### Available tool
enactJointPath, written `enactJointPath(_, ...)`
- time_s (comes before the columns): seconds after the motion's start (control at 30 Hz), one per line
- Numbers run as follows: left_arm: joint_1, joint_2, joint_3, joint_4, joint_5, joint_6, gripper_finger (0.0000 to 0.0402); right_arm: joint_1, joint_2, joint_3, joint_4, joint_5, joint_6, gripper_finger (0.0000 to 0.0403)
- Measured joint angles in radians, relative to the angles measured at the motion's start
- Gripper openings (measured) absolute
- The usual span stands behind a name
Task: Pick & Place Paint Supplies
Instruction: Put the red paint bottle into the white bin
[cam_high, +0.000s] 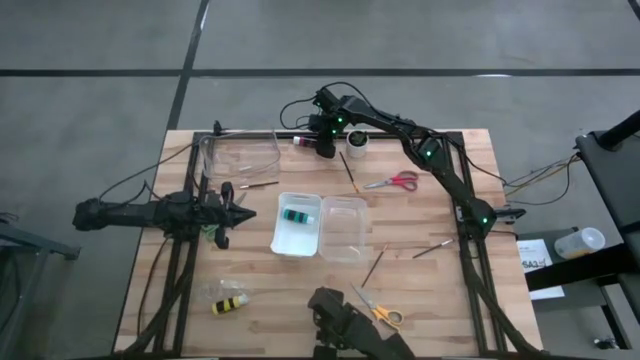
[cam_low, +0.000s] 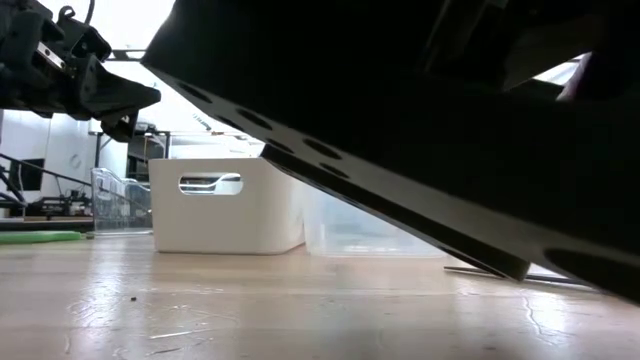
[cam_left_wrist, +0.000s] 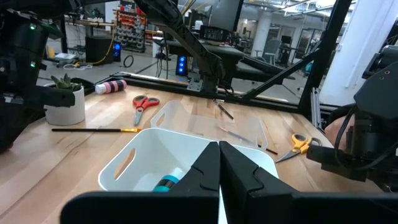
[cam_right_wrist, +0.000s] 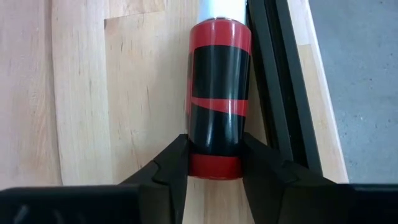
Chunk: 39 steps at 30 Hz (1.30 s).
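At the far edge of the surface, the right gripper (cam_right_wrist: 214, 163) has its fingers closing against the lower end of the red paint bottle (cam_right_wrist: 217, 93), which looks light, rigid and glossy-slick, so a mid-body hold seems safer.

A red-and-black paint bottle (cam_right_wrist: 217, 93) with a white cap lies flat at the table's far edge, just beside the dark frame rail. A teal bottle (cam_high: 296, 215) lies in the white bin. A yellow-and-black bottle (cam_high: 231, 304) lies near the front-left corner. Red-handled scissors (cam_high: 393, 182) and yellow-handled scissors (cam_high: 380, 313) lie flat – well apart. Thin brushes (cam_high: 374, 267) are scattered over the wood.
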Motion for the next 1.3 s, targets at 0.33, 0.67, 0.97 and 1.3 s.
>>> enactJointPath(0.33,0.000,0.000,0.000,0.000,0.000,0.000,0.0001,0.000,-0.021,0.000,-0.003,0.001,0.011,0.0111)
enactJointPath(0.67,0.000,0.000,0.000,0.000,0.000,0.000,0.0001,0.005,-0.130,0.000,-0.103,-0.006,0.043,0.0111)
enactJointPath(0.97,0.000,0.001,0.000,0.000,0.000,0.000,0.0001,0.081,-0.218,0.001,-0.226,-0.060,0.090,0.0127)
enactJointPath(1.3,0.000,0.001,0.000,0.000,0.000,0.000,0.0001,0.232,-0.269,0.000,-0.337,-0.063,0.090,0.0125)
